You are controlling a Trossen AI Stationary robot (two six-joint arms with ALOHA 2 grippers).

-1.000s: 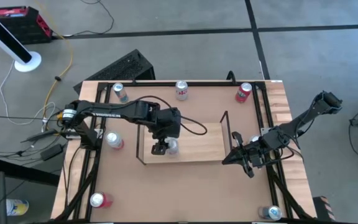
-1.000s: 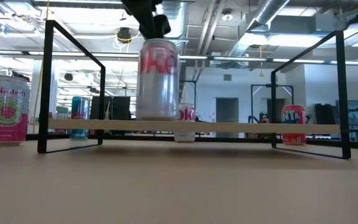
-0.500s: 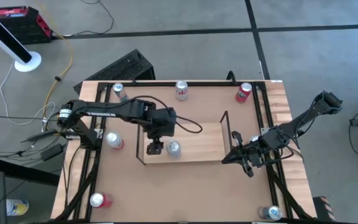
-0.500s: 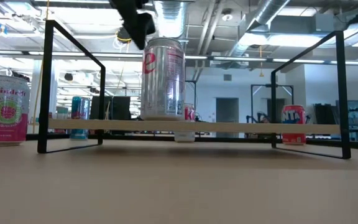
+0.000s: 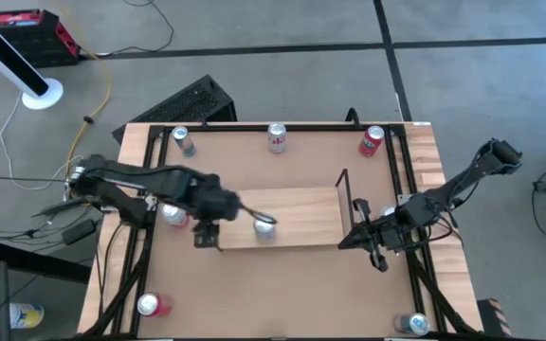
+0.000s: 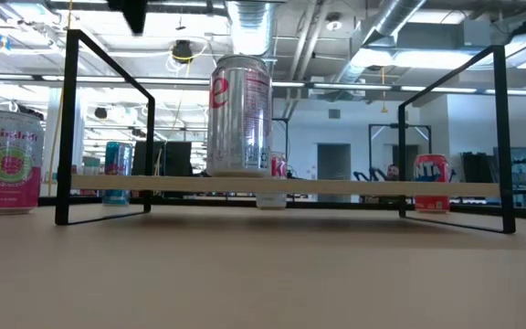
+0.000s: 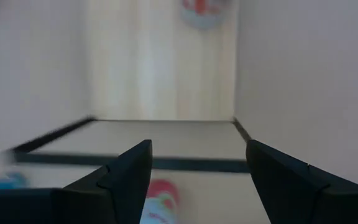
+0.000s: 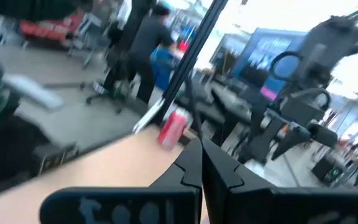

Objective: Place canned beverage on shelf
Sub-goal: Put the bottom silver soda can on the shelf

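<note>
A silver canned beverage [image 5: 264, 225] [image 6: 241, 114] stands upright by its base on the shelf [image 5: 301, 213], a light-wood board with black wire uprights, a little left of the board's middle. My left gripper [image 5: 205, 235] [image 7: 197, 149] hangs open above the shelf's left upright, to the left of the can and clear of it. A pink can [image 7: 160, 202] shows below its fingers. My right gripper [image 5: 363, 237] [image 8: 201, 165] is shut at the shelf's right end, pointing about level, and holds nothing.
Loose cans stand on the brown table: three along the far edge [image 5: 183, 140] [image 5: 277, 137] [image 5: 372, 140], a pink one at the left [image 5: 172, 212], and two at the near corners [image 5: 150, 304] [image 5: 410, 323]. Black rails border the table's sides. People show in the room beyond.
My left gripper has let go of the silver can's top, risen, and swung toward the table's left edge, past the shelf's left upright. The can stays upright on the shelf, turned slightly about its axis. My right gripper has tipped upward a little in place.
</note>
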